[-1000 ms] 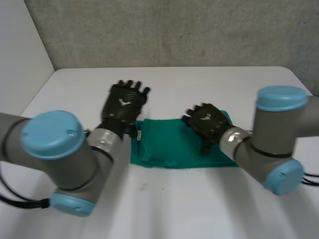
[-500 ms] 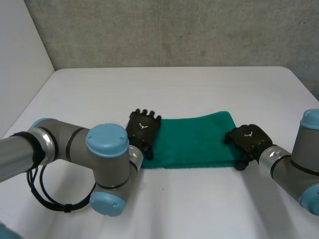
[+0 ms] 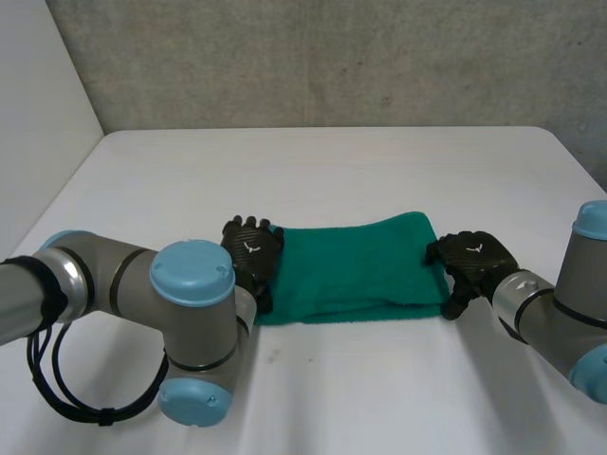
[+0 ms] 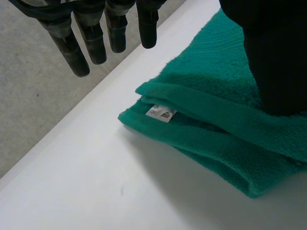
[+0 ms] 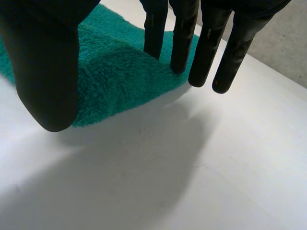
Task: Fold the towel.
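On table point(image 3: 379, 171): folded towel point(image 3: 356, 265) w/ left hand point(image 3: 251, 251), right hand point(image 3: 474, 261) at ends, fingers straight, empty.

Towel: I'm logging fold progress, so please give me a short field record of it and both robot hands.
towel: green towel, folded in layers, lying flat on the white table
left robot hand: left robot hand at the towel's left end, fingers straight, open
right robot hand: right robot hand at the towel's right end, fingers straight, open
grip: neither hand is closed on the towel
label: white label showing between layers at the corner by the left robot hand
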`<action>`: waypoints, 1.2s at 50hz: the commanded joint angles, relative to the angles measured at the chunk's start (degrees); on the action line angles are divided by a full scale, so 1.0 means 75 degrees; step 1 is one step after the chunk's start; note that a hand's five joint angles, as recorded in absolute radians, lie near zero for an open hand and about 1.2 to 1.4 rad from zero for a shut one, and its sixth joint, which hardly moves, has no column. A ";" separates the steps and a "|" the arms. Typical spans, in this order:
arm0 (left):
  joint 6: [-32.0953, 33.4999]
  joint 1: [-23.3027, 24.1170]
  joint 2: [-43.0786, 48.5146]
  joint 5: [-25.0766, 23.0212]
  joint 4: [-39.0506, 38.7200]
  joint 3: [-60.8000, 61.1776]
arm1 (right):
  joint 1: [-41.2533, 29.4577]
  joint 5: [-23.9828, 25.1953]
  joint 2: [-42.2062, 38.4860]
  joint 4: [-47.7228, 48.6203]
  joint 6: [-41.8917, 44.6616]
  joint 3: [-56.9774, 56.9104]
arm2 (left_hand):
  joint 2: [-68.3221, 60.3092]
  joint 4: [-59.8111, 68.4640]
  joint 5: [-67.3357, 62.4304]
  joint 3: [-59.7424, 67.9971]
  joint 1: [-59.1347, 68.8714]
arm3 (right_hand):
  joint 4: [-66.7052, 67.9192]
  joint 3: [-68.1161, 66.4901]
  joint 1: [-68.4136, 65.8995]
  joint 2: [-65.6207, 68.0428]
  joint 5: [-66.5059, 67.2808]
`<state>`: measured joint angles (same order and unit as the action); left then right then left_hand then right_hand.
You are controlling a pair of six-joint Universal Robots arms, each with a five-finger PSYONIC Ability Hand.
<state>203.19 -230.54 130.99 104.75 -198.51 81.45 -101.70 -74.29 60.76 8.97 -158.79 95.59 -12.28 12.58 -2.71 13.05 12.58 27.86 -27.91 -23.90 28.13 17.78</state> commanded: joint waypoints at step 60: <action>-0.1065 -0.0140 -0.1820 -0.0209 -0.0040 0.0613 | -0.1852 -0.1321 -0.0461 -0.1219 -0.1480 -0.2187 | -0.0129 0.0088 -0.0072 0.0025 0.0088 | -0.0017 0.0024 -0.0511 -0.0053 -0.0007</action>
<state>195.11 -232.16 117.47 103.06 -199.05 84.41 -119.64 -84.22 57.74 -0.43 -170.78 73.71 -12.16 12.55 -2.59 13.05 12.38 15.10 -15.02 -13.18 14.91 5.66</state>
